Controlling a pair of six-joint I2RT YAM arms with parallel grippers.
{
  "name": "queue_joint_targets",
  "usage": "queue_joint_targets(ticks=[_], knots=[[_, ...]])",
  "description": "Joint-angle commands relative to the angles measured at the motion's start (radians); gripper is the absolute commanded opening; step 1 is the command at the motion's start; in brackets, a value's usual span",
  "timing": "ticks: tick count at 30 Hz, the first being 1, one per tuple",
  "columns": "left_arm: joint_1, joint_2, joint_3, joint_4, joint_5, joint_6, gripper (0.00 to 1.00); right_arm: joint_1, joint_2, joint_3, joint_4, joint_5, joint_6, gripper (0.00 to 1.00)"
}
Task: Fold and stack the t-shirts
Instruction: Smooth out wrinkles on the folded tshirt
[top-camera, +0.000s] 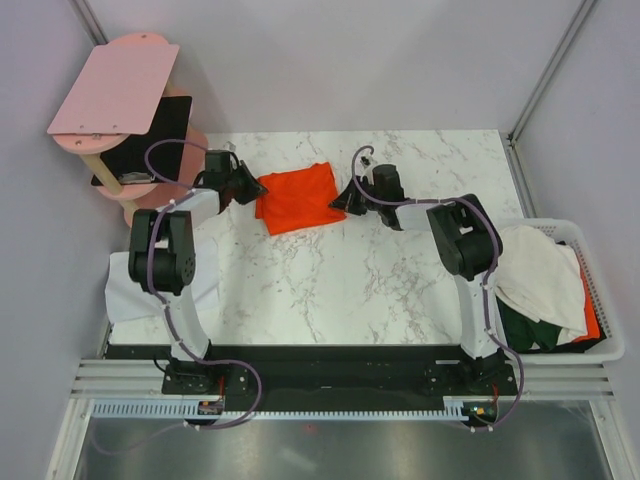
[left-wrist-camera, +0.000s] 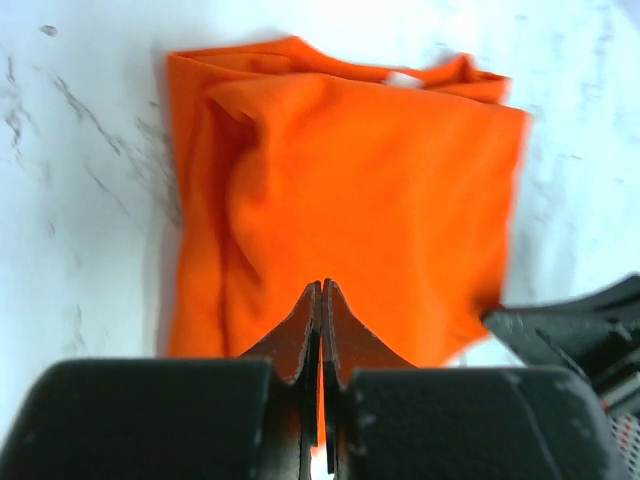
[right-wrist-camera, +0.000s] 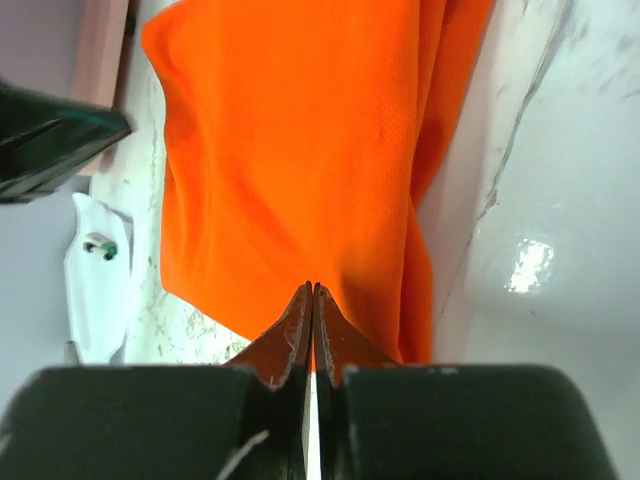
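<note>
The bright orange-red t-shirt (top-camera: 298, 198) lies folded into a rough square at the back middle of the marble table (top-camera: 330, 290). My left gripper (top-camera: 255, 188) is shut at its left edge, fingertips over the fabric in the left wrist view (left-wrist-camera: 322, 285), where the shirt (left-wrist-camera: 350, 200) lies flat. My right gripper (top-camera: 343, 203) is shut at the shirt's right edge; its tips (right-wrist-camera: 312, 288) sit over the shirt's (right-wrist-camera: 290, 150) near border. I see no fabric bunched between either pair of fingers. A white t-shirt (top-camera: 125, 290) lies at the table's left edge under the left arm.
A white basket (top-camera: 600, 300) at the right holds a white shirt (top-camera: 540, 270), a dark green one (top-camera: 520, 325) and some orange fabric (top-camera: 592, 320). Pink boards (top-camera: 115, 88) and a flat black panel (top-camera: 150, 135) stand at the back left.
</note>
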Motion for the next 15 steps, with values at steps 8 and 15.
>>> queue_joint_targets(ticks=[8, 15], knots=[[-0.061, -0.471, -0.192, -0.172, -0.081, 0.008, 0.02, 0.113, -0.071, 0.507, -0.614, 0.336, -0.491, 0.00], [-0.107, -0.698, -0.298, -0.422, -0.351, -0.018, 0.02, 0.187, 0.164, 0.812, -0.807, 0.309, -0.516, 0.00]])
